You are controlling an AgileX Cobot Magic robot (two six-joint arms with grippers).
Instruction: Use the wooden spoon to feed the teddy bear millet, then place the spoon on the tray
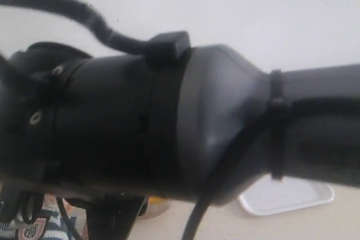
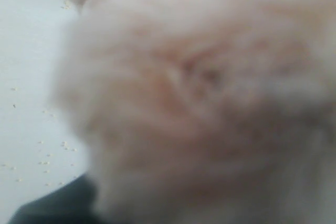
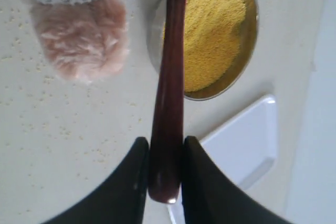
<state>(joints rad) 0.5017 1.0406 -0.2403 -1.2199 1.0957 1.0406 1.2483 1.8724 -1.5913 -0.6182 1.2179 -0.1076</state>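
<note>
Arm (image 1: pixel 169 116), dark, lying across nearly the whole exterior view, close to the lens and blurred. A black cable (image 1: pixel 79 12) loops above it.
- Tray (image 1: pixel 287 198): white, flat on the pale bench (image 1: pixel 337 223), showing under the arm at lower right.
- Bear (image 1: pixel 48 226): only a strip of striped sweater with a crest badge shows, at the lower left corner.
- Small yellow patch (image 1: pixel 154 199) under the arm, between bear and tray (too little shows to name it).

Left wrist view.
- Bear: pale brown fur, out of focus, fills most of the frame.
- Bench: a strip along one side, dotted with loose grains.
- Dark blurred shape (image 2: pixel 52 208) at one corner.
- Left fingers: cannot tell whether clenched or released.

Right wrist view.
- Right fingers (image 3: pixel 131 182): two dark ones, clenched on the end of the spoon (image 3: pixel 170 77) handle, one on each side.
- Spoon: dark reddish-brown. Its handle runs away from the fingers and across the rim of the bowl (image 3: pixel 251 51), and its far end is out of frame.
- Bowl: round, shiny steel, heaped with millet (image 3: pixel 215 30) (bright yellow).
- Bear: a furry paw with a knitted cuff lies on the bench just beside the bowl.
- Tray: one rounded corner shows, near the bowl but apart from it.
- Bench: scattered grains around the paw.
</note>
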